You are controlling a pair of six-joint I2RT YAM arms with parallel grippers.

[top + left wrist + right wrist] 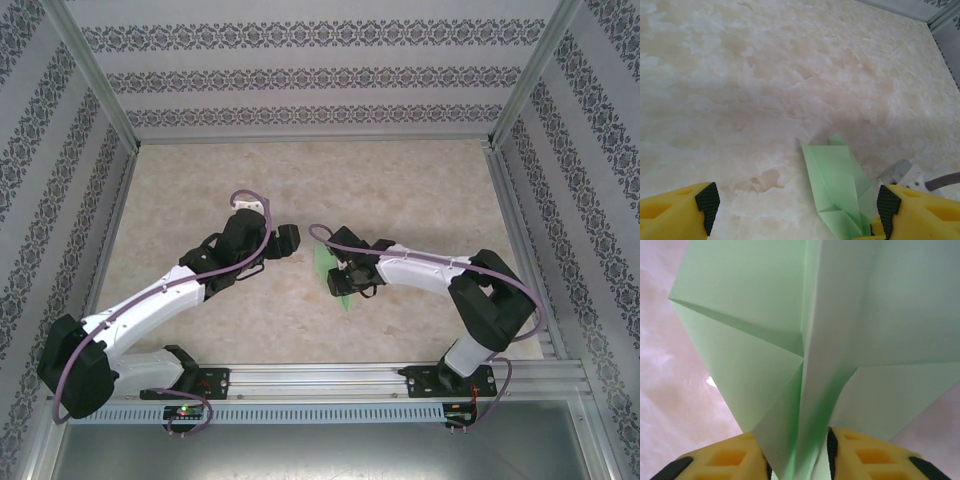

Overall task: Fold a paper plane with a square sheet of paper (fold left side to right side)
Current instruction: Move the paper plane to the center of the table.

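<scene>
The square sheet of paper is folded into a narrow pale green paper plane [324, 262], which lies near the middle of the table. My right gripper [343, 277] is closing on the plane's centre fold. In the right wrist view the creased wings [745, 295] spread away above the yellow fingers [730, 460], and the fold runs down between the pads of that right gripper [797, 445]. My left gripper [290, 240] hangs just left of the plane, apart from it. Its jaws stand wide open, left gripper [797, 207], with the plane [837, 175] lying toward the right finger [910, 212].
The marble-patterned tabletop [200, 190] stretches out behind and to both sides of the arms. Patterned walls and aluminium rails [310, 140] close it in at the back and sides. A grey and white part of the right arm's wrist [902, 172] sits beside the plane.
</scene>
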